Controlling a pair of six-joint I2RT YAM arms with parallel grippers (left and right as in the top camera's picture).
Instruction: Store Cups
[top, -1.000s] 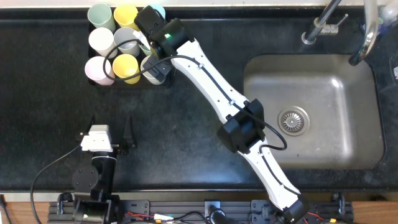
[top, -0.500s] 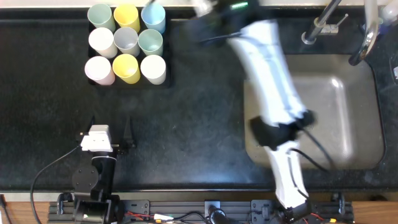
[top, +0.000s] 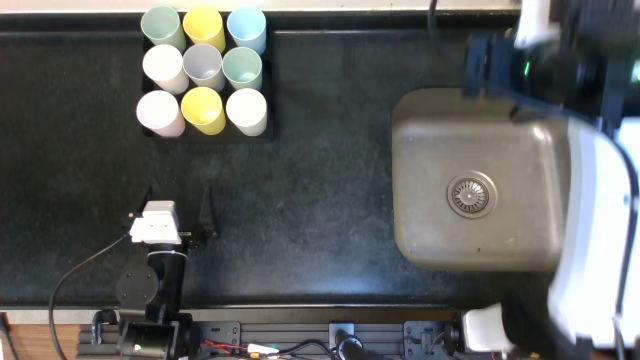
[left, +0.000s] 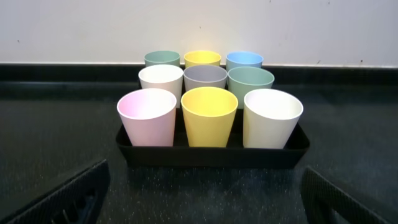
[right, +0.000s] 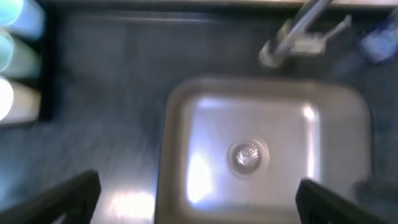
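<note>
Swinging off the tray since a second ago, the right arm is hanging well to its right in the top view. Nine cups are standing upright inside the tray, filling it. From the left wrist, the left gripper is facing the tray, fingers spread, empty. From the right wrist, the right gripper is gaping empty, well apart from the tray. Storing is looking finished.
</note>
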